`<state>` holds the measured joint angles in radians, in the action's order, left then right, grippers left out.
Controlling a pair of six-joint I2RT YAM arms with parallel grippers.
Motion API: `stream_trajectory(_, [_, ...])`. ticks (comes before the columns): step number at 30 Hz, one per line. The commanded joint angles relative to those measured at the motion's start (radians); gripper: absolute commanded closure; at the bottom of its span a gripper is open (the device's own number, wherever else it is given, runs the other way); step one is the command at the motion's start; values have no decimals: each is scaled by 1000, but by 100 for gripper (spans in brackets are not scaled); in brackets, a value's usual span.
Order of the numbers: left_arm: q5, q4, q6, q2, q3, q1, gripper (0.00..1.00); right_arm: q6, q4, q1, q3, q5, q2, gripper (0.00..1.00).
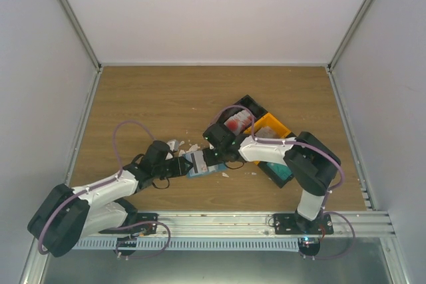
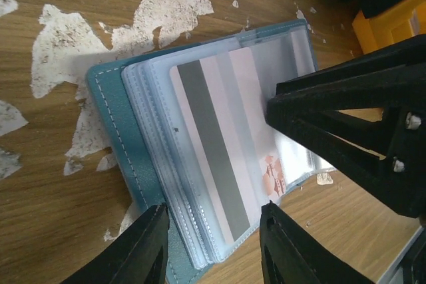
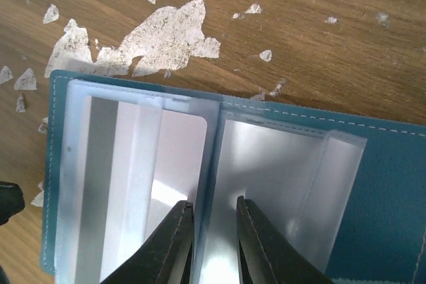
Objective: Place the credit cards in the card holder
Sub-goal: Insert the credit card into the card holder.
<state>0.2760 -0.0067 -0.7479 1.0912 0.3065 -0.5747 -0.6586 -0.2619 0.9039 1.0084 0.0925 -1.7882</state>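
Note:
The blue-teal card holder (image 1: 200, 165) lies open on the wood between both grippers. Its cover (image 2: 110, 118) carries a stack of clear pockets. A whitish credit card (image 2: 213, 144) with a grey stripe sits inside the top pocket, also seen in the right wrist view as the card (image 3: 166, 157). My left gripper (image 2: 213, 244) is open, its fingers straddling the pockets' near edge. My right gripper (image 3: 214, 244) is narrowly open, with a clear pocket's upright edge between its fingers above the holder (image 3: 393, 184). More credit cards, red-and-white, lie in a black tray (image 1: 238, 123).
An orange tray (image 1: 274, 128) and another black tray (image 1: 283, 172) holding a teal card stand right of the holder. Torn white scraps (image 2: 160, 11) dot the wood around the holder. The right arm's black fingers (image 2: 346, 118) reach over the holder's far side.

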Motion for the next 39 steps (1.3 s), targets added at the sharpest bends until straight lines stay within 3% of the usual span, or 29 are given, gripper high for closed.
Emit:
stream_trajectory(1, [35, 88, -2, 25, 16, 7, 59, 21, -45, 20, 36, -47, -42, 80])
stream_trajectory(29, [37, 128, -18, 61, 0, 7, 56, 54, -15, 63, 22, -27, -132, 84])
stream_trajectory(39, [19, 81, -38, 65, 18, 7, 56, 41, -9, 67, 15, -34, -148, 98])
